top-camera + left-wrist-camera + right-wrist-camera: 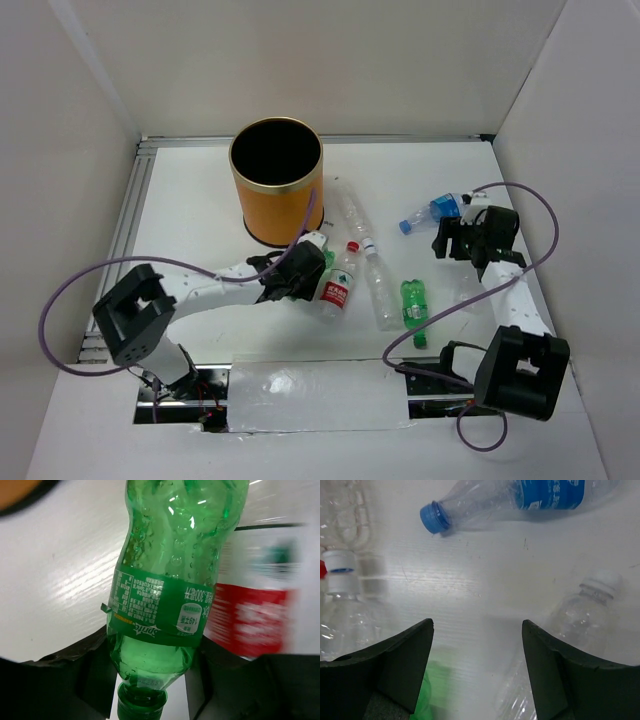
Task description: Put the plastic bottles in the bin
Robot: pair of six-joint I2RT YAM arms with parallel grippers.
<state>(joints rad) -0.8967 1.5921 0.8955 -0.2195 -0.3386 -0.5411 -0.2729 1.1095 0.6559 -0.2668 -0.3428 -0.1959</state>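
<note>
- The green plastic Sprite bottle [165, 580] fills the left wrist view. Its green band reads "sprite" upside down, with "300" and "149" beside small print too fine to read.
- The left gripper [152, 650] is clamped on this bottle near its neck, a dark finger [95, 680] against each side.
- Just right of it is the clear plastic bottle with the red-and-white label [250, 620]. Its lettering is blurred here and too small overhead.
- The right gripper [477, 630] is spread wide with nothing between its jaws, above the bare white table [485, 580].
- Beyond it lies the clear plastic bottle with the blue cap [520, 500]. Its blue label has white characters that I cannot read.
- The right wrist view shows the clear plastic bottle with the white cap [570, 630] at the right.
- The overhead view shows the tall orange bin [270, 215], upright at the back, left of centre, and the second green plastic bottle [414, 303] lying near centre-right.
- In that view the held bottle shows only as a green sliver, near and just right of the bin.
</note>
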